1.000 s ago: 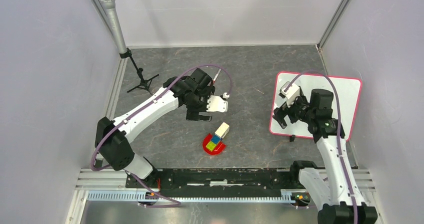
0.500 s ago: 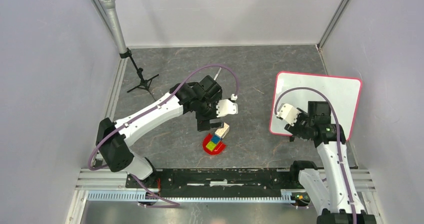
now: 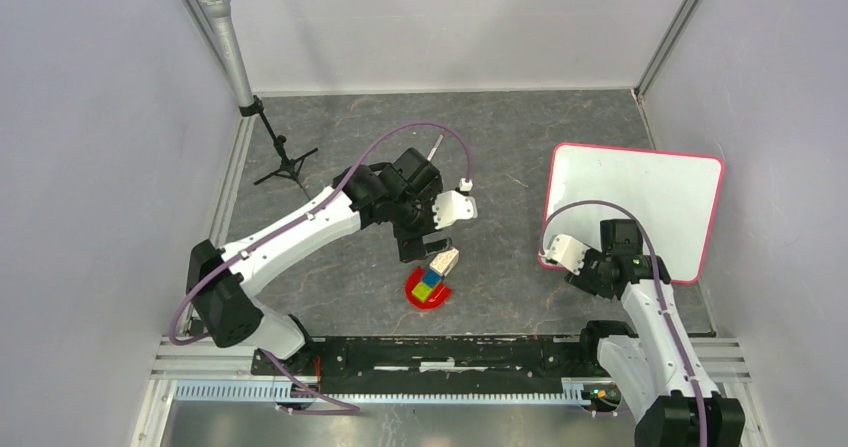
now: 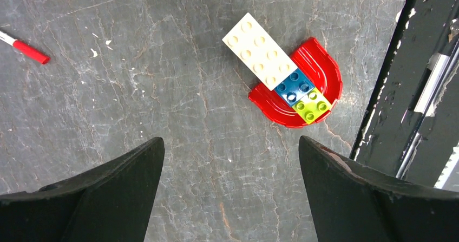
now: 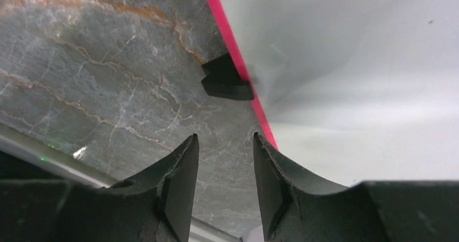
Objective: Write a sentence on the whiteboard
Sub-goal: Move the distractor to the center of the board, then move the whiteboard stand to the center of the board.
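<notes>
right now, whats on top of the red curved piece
A cream brick, a blue brick and a lime brick lie in a row across the red curved piece. The red surface beneath them is covered.

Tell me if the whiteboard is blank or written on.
Blank, as far as visible: the whiteboard shows plain white inside its red border, no strokes; the right arm covers one corner.

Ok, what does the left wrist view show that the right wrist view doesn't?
Only left wrist: the bricks on a red curved piece, a marker, and the wide-open left gripper. Only right wrist: the whiteboard edge with a black clip, and the right gripper, jaws narrowly apart with nothing between. Both: the grey marbled table.
</notes>
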Robot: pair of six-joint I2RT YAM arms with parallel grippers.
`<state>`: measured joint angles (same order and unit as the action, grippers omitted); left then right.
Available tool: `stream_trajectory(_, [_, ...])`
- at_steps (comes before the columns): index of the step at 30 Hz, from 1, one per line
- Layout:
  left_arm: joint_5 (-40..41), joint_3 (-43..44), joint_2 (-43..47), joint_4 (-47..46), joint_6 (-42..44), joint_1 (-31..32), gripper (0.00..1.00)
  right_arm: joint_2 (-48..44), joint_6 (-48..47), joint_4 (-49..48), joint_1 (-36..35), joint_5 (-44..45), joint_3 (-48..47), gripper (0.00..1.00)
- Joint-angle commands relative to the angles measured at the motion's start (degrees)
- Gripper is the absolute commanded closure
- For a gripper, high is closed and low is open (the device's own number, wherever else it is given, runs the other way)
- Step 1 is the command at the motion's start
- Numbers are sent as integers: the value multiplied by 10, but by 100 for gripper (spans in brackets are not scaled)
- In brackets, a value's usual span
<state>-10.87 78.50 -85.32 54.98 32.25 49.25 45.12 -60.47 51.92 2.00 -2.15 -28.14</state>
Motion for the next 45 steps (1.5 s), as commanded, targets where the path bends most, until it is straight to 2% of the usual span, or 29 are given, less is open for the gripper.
stream_trajectory(1, [-14,10,24,-26,-28,0,1,5,-12,-64,2,-44,2,53])
stream_trajectory(12, [-12,9,22,-34,-37,0,0,43,54,-126,2,-110,0,48])
stream_trajectory(15, [-12,8,24,-36,-41,-1,0,44,86,-138,2,-108,-2,47])
stream_trajectory(18, [-12,5,26,-42,-45,-1,0,36,115,-167,2,-69,4,46])
stream_trajectory(22, [-12,-2,30,-51,-47,-1,0,28,117,-160,2,-58,-3,46])
stream_trajectory(32, [-5,-20,41,-64,-44,-1,0,65,92,-136,2,-70,10,50])
stream_trajectory(40, [-3,-20,39,-64,-43,-1,0,86,78,-133,2,-127,0,64])
stream_trajectory(45, [-1,-17,34,-64,-42,-1,0,97,66,-141,1,-147,-2,67])
